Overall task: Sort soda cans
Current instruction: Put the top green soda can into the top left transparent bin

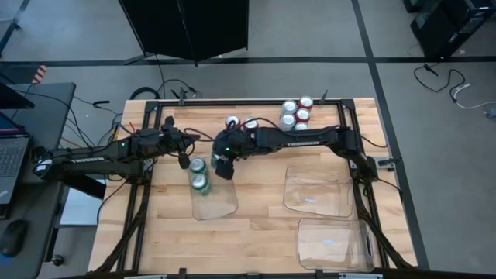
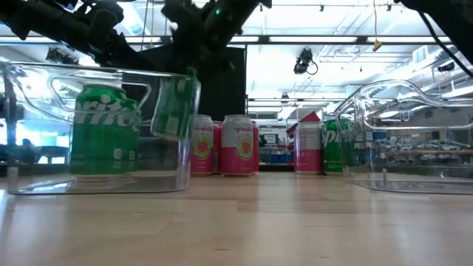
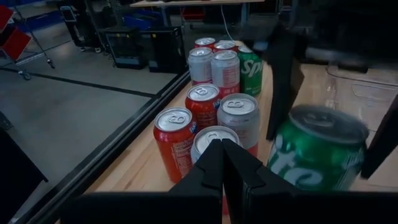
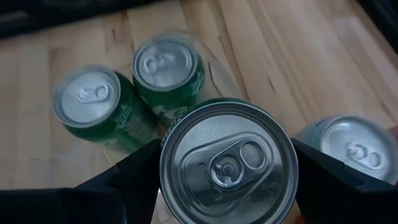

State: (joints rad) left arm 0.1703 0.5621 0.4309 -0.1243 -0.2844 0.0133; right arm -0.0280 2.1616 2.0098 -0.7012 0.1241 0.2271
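Observation:
A green soda can (image 4: 229, 163) hangs in my right gripper (image 1: 223, 165), over the far right corner of a clear tray (image 1: 214, 203). The low view shows this can (image 2: 174, 108) tilted and off the table. Two green cans (image 1: 197, 165) (image 1: 201, 183) stand upright in the tray. Red and silver-grey cans (image 3: 205, 102) stand on the table at the far edge, with one more green can (image 3: 252, 70) beyond them. My left gripper (image 3: 222, 163) is shut on nothing and waits above the table, left of the tray. My right gripper pinches the green can by its side wall (image 3: 287, 160), one finger (image 3: 283, 87) on each side, just below the silver top. The fingers slant down from the table's right and far side. The can hangs clear of the table and tray, slightly tilted.
Two more clear trays (image 1: 314, 190) (image 1: 335, 244) lie on the table's right half. A cluster of cans (image 1: 297, 114) stands at the far right edge and four cans (image 1: 241, 123) near the far middle. Black frame rails (image 1: 136, 209) run along the table's edges.

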